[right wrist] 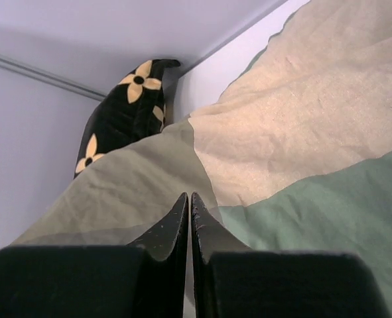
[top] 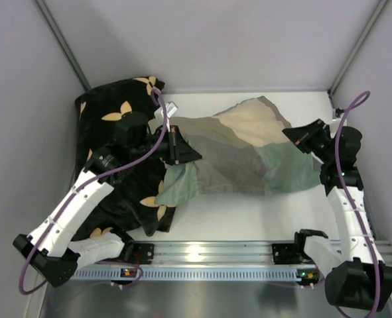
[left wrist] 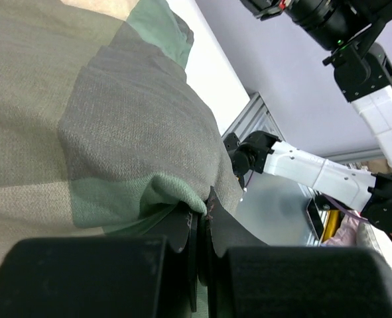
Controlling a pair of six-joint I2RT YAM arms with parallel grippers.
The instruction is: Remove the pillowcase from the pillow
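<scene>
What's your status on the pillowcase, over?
Left gripper shut, seemingly pinching pillowcase hem. Right gripper shut, empty, over its right end. Pillow, the black cushion, lies under left arm.

A white bench (top: 249,222) stands between plain pale lilac-grey walls (top: 215,40), with thin metal posts (top: 62,42) in the back corners and an aluminium rail (top: 209,252) along its near edge.

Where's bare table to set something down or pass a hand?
Best: bare table between the pillowcase and the rail. A thin strip runs along the far wall behind the pillowcase. Left side is crowded: cushion with the left arm across it.
</scene>
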